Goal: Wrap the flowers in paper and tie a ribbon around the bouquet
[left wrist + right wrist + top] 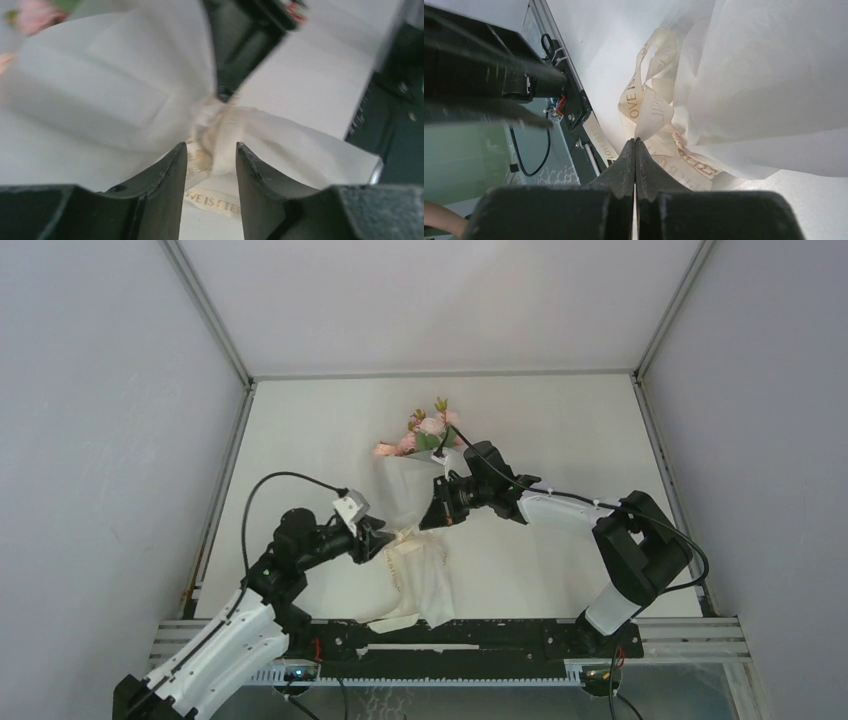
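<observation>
The left gripper (211,152) stands partly open, its dark, ridged jaws on either side of the blurred knot of ribbon (220,132) without clearly gripping it. The right gripper (634,146) is pressed shut at that knot; whether it nips the lettered cream band cannot be told. Creased off-white paper (774,75) cones the bouquet (415,500), which lies mid-table (560,430). The pink flowers (425,430) are at its far end, their stems hidden.

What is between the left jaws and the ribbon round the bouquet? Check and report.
Nothing visible. In the left wrist view the left gripper has its jaws apart, with the ribbon, gathered at the pinched waist of the bouquet, directly ahead of them. The right gripper, shut, sits on the far side.
</observation>
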